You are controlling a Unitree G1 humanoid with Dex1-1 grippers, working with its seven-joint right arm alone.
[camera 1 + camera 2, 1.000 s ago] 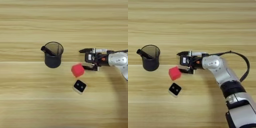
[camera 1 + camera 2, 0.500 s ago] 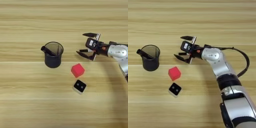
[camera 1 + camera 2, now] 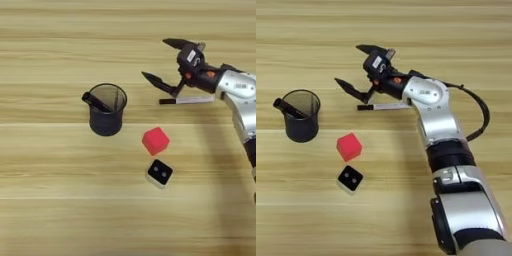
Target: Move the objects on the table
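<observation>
A dark mesh pen cup (image 3: 106,111) stands upright left of centre, with a thick black marker (image 3: 95,101) leaning inside it and poking over the left rim. The small red cube (image 3: 155,140) rests on the table (image 3: 50,210) to the cup's lower right. My right gripper (image 3: 157,59) hovers open beyond the cube, its two black fingers spread wide and holding nothing. A thin pale pen with a black cap (image 3: 383,106) lies flat on the wood just below the gripper's lower finger (image 3: 346,86), apart from it.
A small white block with a black top face and two pale dots (image 3: 160,173) sits just in front of the red cube. My silver forearm (image 3: 438,125) runs from the bottom right up to the gripper.
The gripper has moved away from the red cube toward the far side and spread its fingers wide. The pen now shows lying on the table under it. Cup, cube and block have not moved.
</observation>
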